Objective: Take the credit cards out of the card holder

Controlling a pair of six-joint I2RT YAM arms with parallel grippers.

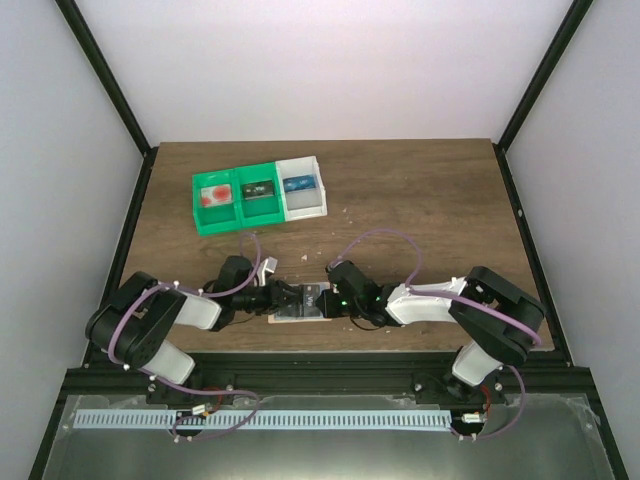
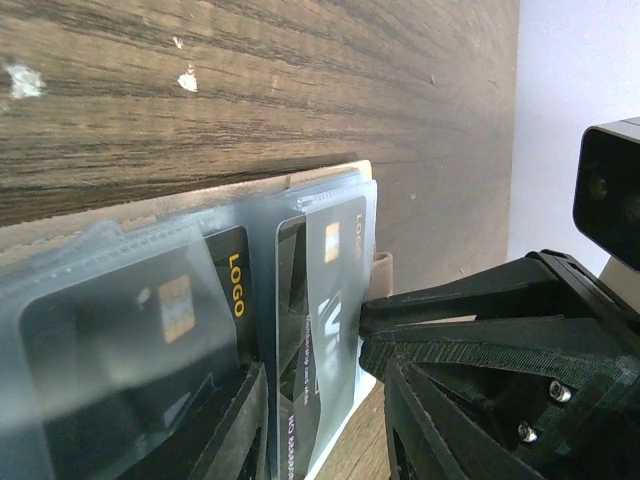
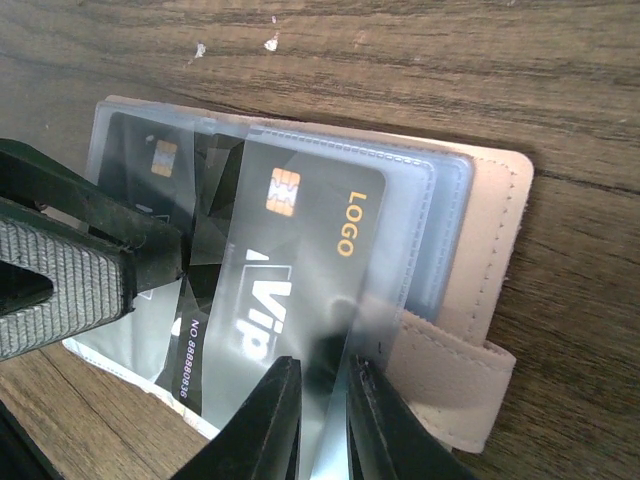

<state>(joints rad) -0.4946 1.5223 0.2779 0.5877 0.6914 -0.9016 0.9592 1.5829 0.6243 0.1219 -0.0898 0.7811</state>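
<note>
The tan card holder [image 1: 297, 319] lies open at the table's near edge, between my two grippers. In the right wrist view its tan cover [image 3: 500, 230] carries clear sleeves with a dark VIP card [image 3: 300, 250] and a second dark card [image 3: 140, 160]. My right gripper [image 3: 325, 425] is shut on the near edge of the dark VIP card in its sleeve. My left gripper [image 2: 325, 435] stands around a sleeve page [image 2: 330, 330] with a gap beside it. In the top view the left gripper [image 1: 283, 298] and the right gripper [image 1: 325, 298] face each other over the holder.
A green tray [image 1: 235, 226] and a white tray [image 1: 304, 211] stand at the back left. They hold a red and white card [image 1: 214, 195], a dark card [image 1: 259, 190] and a blue card [image 1: 299, 185]. The holder's strap [image 3: 450, 385] lies beside my right fingers.
</note>
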